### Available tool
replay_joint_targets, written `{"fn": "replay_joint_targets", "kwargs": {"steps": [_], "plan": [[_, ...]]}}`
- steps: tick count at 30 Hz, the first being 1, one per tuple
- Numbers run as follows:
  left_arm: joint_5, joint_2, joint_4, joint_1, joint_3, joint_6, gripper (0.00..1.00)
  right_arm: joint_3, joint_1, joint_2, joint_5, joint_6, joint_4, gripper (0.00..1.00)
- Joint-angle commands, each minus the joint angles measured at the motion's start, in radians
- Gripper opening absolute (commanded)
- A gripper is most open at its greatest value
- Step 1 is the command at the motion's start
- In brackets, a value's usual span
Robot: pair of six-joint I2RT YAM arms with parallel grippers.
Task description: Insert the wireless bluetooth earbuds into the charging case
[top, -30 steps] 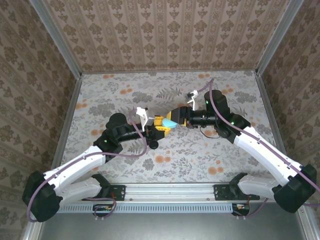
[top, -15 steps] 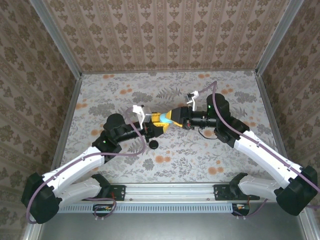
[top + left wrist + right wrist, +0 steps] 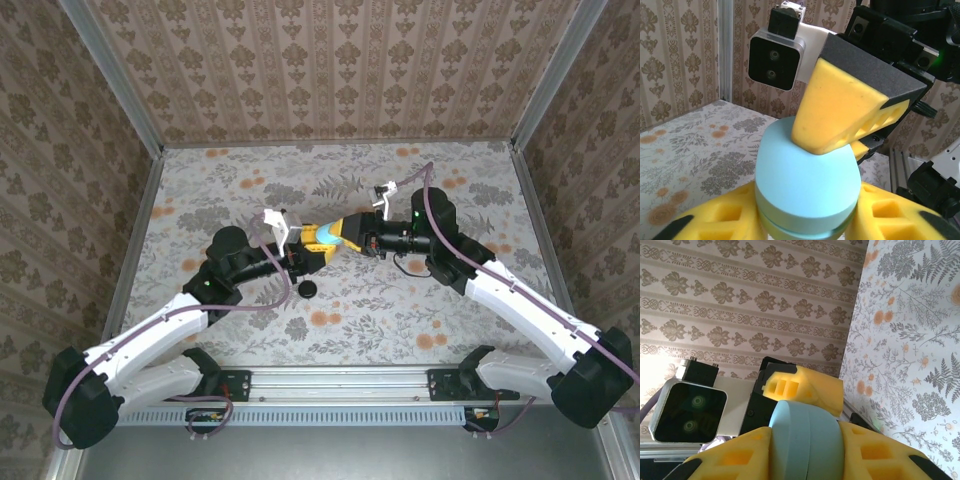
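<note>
The right gripper (image 3: 342, 234) has narrowed its jaws onto the turquoise charging case (image 3: 335, 237); the left gripper (image 3: 320, 242) has stayed almost in place over the table.

Robot lab enclosure: patterned wall panels (image 3: 330, 60), aluminium frame posts (image 3: 115, 85), floral table (image 3: 200, 190).

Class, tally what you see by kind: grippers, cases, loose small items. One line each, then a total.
Grippers: 2 (left gripper, right gripper)
Cases: 1 (light blue case, between both grippers' fingers)
Loose items: 1 (small black item)
Total: 4
</note>
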Motion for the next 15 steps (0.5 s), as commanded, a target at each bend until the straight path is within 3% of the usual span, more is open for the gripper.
{"fn": "replay_joint_targets", "kwargs": {"steps": [1, 6, 11, 15], "plan": [[0.004, -0.025, -0.069, -0.004, 0.019, 0.029, 0.54, 0.001, 0.014, 0.01, -0.007, 0.018, 0.057, 0.17], [-0.018, -0.064, -0.129, -0.004, 0.013, 0.061, 0.76, 0.012, -0.018, 0.016, 0.013, 0.023, 0.027, 0.16], [-0.064, -0.119, -0.188, -0.001, 0.0, 0.087, 0.85, 0.02, -0.044, 0.033, 0.026, 0.006, -0.001, 0.15], [-0.173, -0.176, -0.281, 0.005, -0.015, 0.106, 0.89, 0.038, -0.084, 0.072, 0.075, -0.094, -0.106, 0.15]]}}
